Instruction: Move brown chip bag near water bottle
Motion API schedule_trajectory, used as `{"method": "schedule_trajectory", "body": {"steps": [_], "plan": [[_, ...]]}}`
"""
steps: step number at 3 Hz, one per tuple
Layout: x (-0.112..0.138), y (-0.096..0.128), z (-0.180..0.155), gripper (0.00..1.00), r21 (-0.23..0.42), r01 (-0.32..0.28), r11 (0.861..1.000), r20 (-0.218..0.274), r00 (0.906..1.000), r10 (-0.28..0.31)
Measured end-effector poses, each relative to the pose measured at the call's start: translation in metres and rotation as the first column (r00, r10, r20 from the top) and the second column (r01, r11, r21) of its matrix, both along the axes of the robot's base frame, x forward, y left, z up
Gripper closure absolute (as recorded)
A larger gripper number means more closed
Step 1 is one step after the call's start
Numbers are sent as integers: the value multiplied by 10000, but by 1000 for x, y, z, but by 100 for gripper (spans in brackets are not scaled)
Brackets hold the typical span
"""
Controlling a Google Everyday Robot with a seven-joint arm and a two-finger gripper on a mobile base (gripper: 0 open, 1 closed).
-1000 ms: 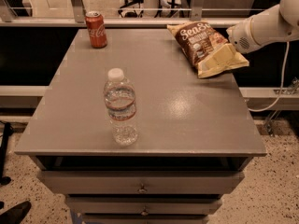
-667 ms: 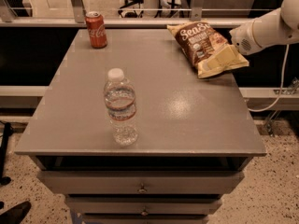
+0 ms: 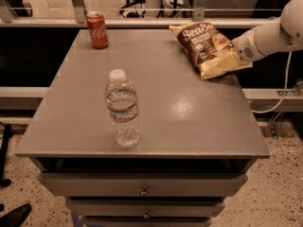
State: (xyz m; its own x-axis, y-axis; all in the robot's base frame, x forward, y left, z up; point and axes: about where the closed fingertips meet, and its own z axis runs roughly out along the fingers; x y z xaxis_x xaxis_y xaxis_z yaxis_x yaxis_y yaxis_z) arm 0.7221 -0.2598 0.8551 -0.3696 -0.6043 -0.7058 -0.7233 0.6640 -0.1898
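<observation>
We count one bag (image 3: 203, 44), one bottle (image 3: 122, 109), one can (image 3: 98, 30) and one gripper (image 3: 236, 51), all at one grey table (image 3: 199, 126). The brown bag lies flat at the table's far right corner, its lettering facing up and its pale lower edge close to the right rim. The gripper, at the end of a white arm (image 3: 279, 30) that comes in from the right, meets the bag's right edge; we cannot tell whether it is clenched on the bag or released. The bottle stands upright near the front edge, left of the middle, well apart from the bag, with its white cap on; it is clear, and we cannot tell how full it is. The red can stands upright at the far left corner, and we cannot see into it. Below the tabletop we count three drawers (image 3: 144, 186), all pushed in, the upper two each with one small knob and the lowest cut off by the picture's edge.
</observation>
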Motion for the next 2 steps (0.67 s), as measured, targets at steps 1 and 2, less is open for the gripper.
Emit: {"method": "schedule_trajectory", "body": {"steps": [1, 2], "plan": [[-1, 5, -14, 38, 49, -52, 10000, -135, 9999, 52], [-2, 13, -15, 62, 121, -197, 9997, -90, 9998, 198]]}}
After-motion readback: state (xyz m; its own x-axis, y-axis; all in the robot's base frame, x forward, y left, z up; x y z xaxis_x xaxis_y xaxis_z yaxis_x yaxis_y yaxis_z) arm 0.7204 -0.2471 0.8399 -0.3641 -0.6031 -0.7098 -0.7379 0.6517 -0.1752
